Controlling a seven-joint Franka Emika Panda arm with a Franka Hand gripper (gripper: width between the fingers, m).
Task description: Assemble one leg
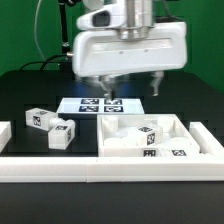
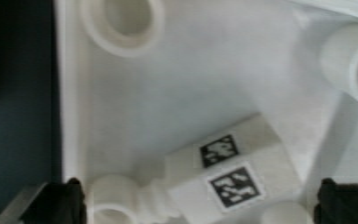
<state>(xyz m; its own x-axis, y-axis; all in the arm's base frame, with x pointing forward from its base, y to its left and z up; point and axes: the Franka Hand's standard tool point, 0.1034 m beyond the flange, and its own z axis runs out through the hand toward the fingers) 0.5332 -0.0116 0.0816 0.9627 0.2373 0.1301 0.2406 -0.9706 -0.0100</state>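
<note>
Here the hand (image 1: 132, 88) gapes wide, empty, over the leg (image 2: 229, 168), a white oblong block tagged twice in black-and-white

Green backdrop (image 1: 15, 30) behind a black tabletop (image 1: 30, 92) under soft, even light

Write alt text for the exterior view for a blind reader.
The gripper hangs open over a white tray-shaped part holding tagged legs. Two more legs lie on the black table at the exterior view's left.

No legible text, apparently; only coded tags (image 2: 234, 186) on the leg (image 2: 250, 166).
</note>
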